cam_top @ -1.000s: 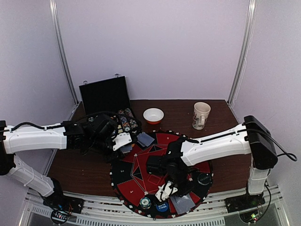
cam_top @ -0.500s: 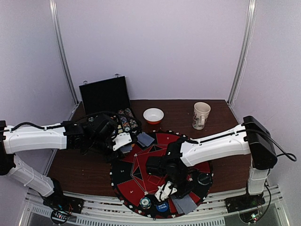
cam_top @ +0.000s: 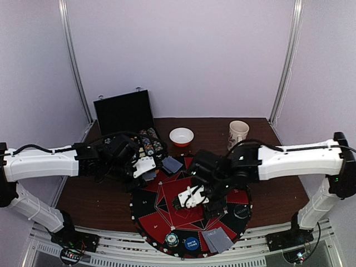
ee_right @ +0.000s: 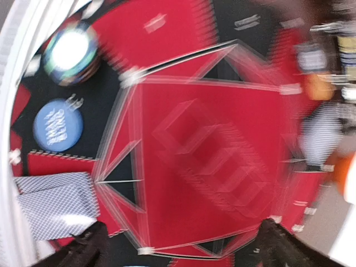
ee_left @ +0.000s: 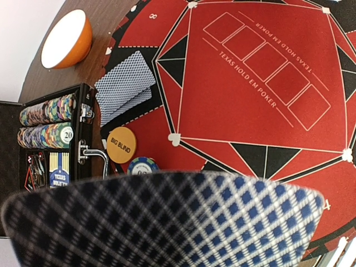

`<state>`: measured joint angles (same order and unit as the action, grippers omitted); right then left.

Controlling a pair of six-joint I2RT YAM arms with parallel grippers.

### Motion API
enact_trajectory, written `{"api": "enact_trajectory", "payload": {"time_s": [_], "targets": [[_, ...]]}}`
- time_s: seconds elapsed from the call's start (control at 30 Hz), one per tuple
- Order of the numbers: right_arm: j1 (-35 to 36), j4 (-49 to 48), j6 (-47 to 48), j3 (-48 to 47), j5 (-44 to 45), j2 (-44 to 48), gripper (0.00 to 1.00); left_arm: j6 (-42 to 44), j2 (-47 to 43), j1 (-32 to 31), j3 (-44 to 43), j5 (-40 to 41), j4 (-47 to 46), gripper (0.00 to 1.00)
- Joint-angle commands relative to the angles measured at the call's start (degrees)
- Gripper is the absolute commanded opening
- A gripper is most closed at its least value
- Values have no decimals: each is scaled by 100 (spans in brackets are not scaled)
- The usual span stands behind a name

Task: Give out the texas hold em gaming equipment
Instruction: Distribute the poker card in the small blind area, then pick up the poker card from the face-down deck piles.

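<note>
My left gripper (cam_top: 146, 167) hangs over the mat's back left edge, shut on playing cards (ee_left: 167, 222) whose blue-checked backs hide its fingers in the left wrist view. Two more cards (ee_left: 123, 86) lie face down on the round red-and-black mat (cam_top: 167, 219), with an orange disc (ee_left: 121, 145) and a chip (ee_left: 143, 166) beside them. Over the mat's centre my right gripper (cam_top: 192, 198) stands open and holds nothing. Cards (cam_top: 217, 240) lie at the mat's front edge, with a blue disc (cam_top: 191, 243) and a chip stack (cam_top: 171, 240) to their left. The right wrist view is blurred.
An open black case (cam_top: 125, 114) with rows of chips (cam_top: 150, 142) stands at the back left. A white-and-orange bowl (cam_top: 181, 136) and a mug (cam_top: 238, 136) sit behind the mat. A black disc (cam_top: 241, 211) lies on the mat's right side.
My right gripper has opened, left the cards at the mat's front edge and swung back toward the mat's centre. The left arm has not moved.
</note>
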<state>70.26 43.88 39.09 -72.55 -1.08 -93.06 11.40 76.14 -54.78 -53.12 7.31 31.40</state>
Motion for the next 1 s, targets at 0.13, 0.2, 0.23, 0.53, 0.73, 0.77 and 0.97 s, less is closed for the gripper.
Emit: {"api": "enact_trajectory", "payload": {"time_s": [0.13,0.2,0.23,0.53,0.73,0.77,0.97], "targets": [[-1416,-5158,-3793,1684,996,2347,100,-52,-173,44,-76,13,-173,45],[-1961,-5552,-4635,1835,154,2430,100,-40,-178,39,-113,-16,-178,45],[-2131,-5602,-4945,1800,-413,2345,100,-33,-178,40,-130,-33,-178,46],[-2998,-6617,-7845,1327,-3583,516,98,3,-144,38,-216,-108,-168,45],[-2700,-7107,-8186,1037,-4135,-344,91,-7,-117,38,-214,-90,-167,45],[-2652,-7194,-8224,998,-4256,-446,91,-5,-117,37,-209,-88,-169,45],[-2423,-8032,-8785,1081,-4525,-942,91,-24,-134,40,-217,-111,-169,45]]}}
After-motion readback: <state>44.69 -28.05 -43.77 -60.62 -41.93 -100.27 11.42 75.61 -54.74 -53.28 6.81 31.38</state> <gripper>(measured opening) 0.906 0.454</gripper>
